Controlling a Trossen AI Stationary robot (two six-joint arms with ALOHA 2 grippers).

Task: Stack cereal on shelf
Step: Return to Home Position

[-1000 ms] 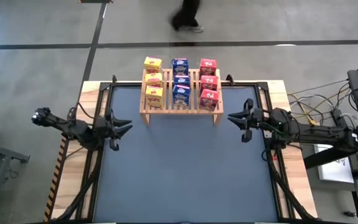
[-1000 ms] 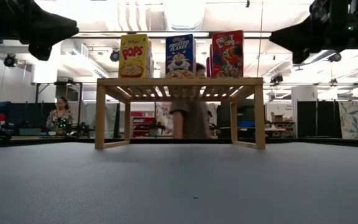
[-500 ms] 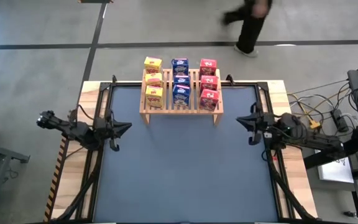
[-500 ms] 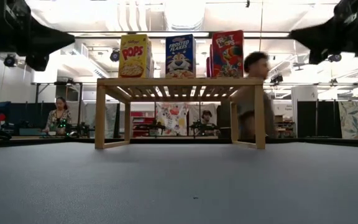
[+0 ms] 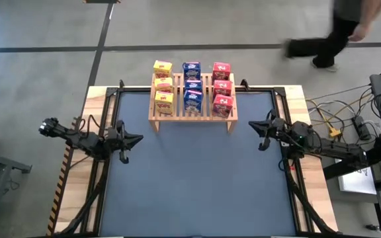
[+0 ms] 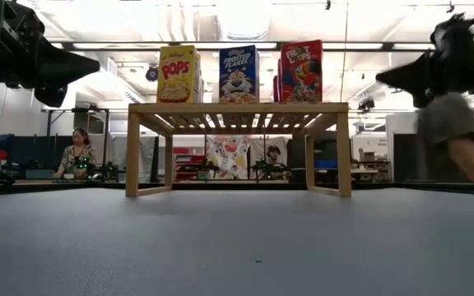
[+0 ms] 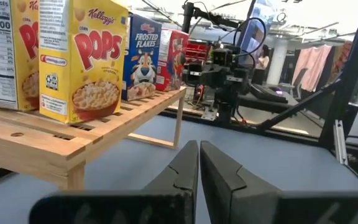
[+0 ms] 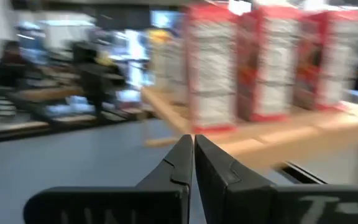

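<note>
Table (image 5: 197, 192): flat, matte, dark blue-grey top with a pale wood border, filling the lower centre of the high view. Shelf (image 5: 192, 117): light natural-wood rack of parallel slats on short side legs, at the table's upper-centre edge. Person (image 5: 329, 39): blurred figure on the floor, upper right. Left gripper (image 5: 139, 139): dark tapered fingers pressed together on nothing, mid-left above the table's edge. Right gripper (image 5: 250, 125): likewise closed and empty, mid-right. Cereal (image 5: 192, 100): nine small upright rectangular cardboard boxes on the slats, three columns of three; yellow boxes (image 5: 163, 84) left, blue boxes (image 5: 192, 69) centre, red boxes (image 5: 221, 86) right.
</note>
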